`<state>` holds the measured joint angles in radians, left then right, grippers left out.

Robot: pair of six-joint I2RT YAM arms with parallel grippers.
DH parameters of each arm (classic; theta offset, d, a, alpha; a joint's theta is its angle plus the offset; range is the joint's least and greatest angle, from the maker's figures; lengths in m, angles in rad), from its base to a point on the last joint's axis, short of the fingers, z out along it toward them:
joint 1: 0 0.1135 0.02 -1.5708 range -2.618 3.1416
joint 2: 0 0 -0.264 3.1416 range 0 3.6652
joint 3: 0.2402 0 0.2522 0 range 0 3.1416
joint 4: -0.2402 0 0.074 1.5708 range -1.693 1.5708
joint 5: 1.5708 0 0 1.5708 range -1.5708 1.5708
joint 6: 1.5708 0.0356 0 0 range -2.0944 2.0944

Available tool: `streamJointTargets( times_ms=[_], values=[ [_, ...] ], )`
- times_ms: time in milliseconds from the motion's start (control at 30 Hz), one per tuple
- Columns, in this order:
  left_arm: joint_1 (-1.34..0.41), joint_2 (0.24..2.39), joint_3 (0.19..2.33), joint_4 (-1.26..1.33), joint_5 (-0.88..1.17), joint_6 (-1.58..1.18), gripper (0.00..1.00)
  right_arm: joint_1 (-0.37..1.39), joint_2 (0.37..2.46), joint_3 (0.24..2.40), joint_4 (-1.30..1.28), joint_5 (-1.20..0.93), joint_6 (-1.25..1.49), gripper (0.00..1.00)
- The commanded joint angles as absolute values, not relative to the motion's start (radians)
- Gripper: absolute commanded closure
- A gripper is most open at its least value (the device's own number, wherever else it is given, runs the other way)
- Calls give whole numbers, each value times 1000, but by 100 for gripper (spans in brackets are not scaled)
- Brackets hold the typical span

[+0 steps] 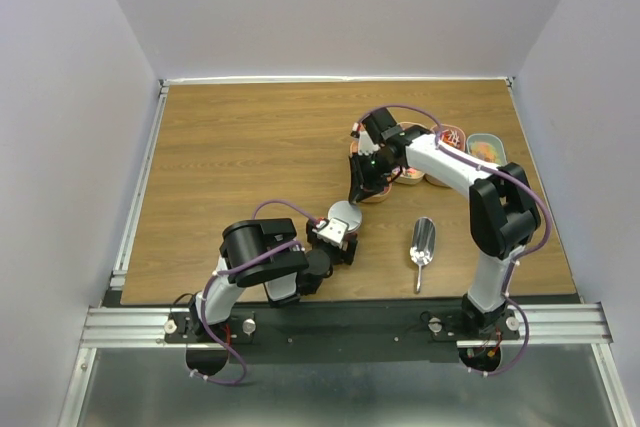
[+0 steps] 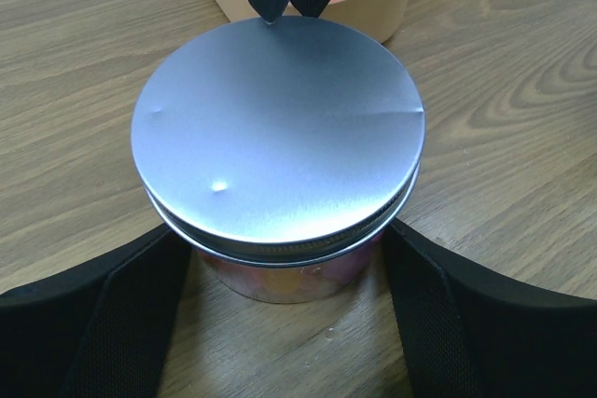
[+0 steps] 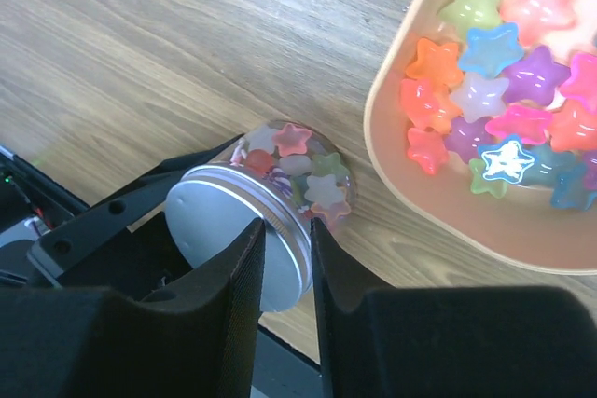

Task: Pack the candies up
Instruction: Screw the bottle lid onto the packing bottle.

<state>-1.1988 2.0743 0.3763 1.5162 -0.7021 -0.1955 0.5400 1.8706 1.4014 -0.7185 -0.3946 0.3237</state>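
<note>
A clear jar (image 3: 308, 174) full of star-shaped candies lies between my left gripper's (image 2: 284, 241) fingers, which press on both sides of it. Its silver lid (image 2: 280, 128) is on. My right gripper (image 3: 287, 230) hovers at the lid's far rim with its jaws a narrow gap apart and nothing between them. Its fingertips (image 2: 272, 6) touch the lid's edge. In the top view the jar (image 1: 345, 214) sits mid-table, near my left gripper (image 1: 340, 224) and right gripper (image 1: 358, 192). More candies (image 3: 494, 90) fill a beige tray (image 3: 429, 216) beside the jar.
A metal scoop (image 1: 422, 242) lies on the table to the right of the jar. Other small trays (image 1: 487, 147) holding candies stand at the back right, behind the right arm. The beige tray's wall (image 2: 392, 6) stands just beyond the jar.
</note>
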Motion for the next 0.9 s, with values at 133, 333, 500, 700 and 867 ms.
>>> streamJointTargets(
  times_ms=[133, 333, 500, 700, 867],
  values=[
    [-1195, 2137, 339, 1891, -663, -258, 14, 541, 1876, 1368, -733, -463, 295, 78],
    [-1195, 2132, 347, 1867, -672, -265, 14, 543, 1826, 1315, -729, -471, 317, 84],
    [-1195, 2128, 359, 1847, -676, -268, 14, 545, 1766, 1249, -718, -474, 347, 85],
    [-1193, 2128, 374, 1833, -675, -268, 14, 568, 1718, 1181, -678, -469, 409, 85],
    [-1193, 2128, 374, 1835, -673, -271, 14, 612, 1686, 1137, -638, -463, 468, 87]
  ],
)
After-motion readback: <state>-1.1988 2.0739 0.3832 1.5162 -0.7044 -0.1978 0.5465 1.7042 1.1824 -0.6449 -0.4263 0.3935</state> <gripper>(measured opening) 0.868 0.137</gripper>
